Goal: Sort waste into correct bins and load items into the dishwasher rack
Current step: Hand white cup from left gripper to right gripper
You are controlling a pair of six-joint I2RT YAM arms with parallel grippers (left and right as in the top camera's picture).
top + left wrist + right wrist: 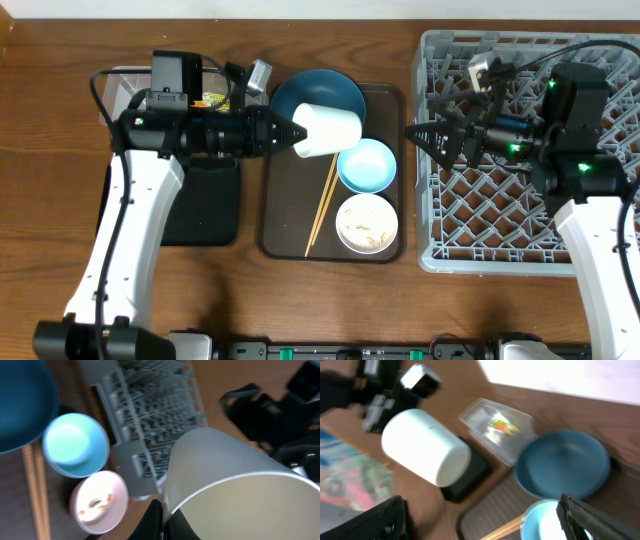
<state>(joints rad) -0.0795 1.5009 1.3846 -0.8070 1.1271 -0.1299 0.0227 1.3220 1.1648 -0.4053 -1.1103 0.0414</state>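
The small white cup (330, 128) hung on its side in the air, its rim pinched between the closed fingers of the left gripper (298, 133), mouth toward that gripper and base toward the rack. It was over the rear of the dark brown flat tray (285, 215), above the gap between the dark blue round plate (318, 90) and the light blue bowl (367, 165).

On the tray, the white bowl (367, 222) held whitish rice-like scraps (372, 236). The thin wooden chopsticks (322, 205) lay lengthwise just left of both bowls.

The clear plastic tub (200, 88) held a yellow-green and orange snack wrapper (502, 425); its print was too blurred to read. The shallow black tub (205, 205) sat in front of it, partly under the left arm, and I could not tell what it held.

The right gripper (420, 135) hovered at the left edge of the large grey plastic lattice rack (500, 205), fingers spread wide with nothing between them, facing the cup and apart from it. A narrow strip of the wooden table (60, 120) separated the tray from the rack, and wider wood lay along the front and far left.
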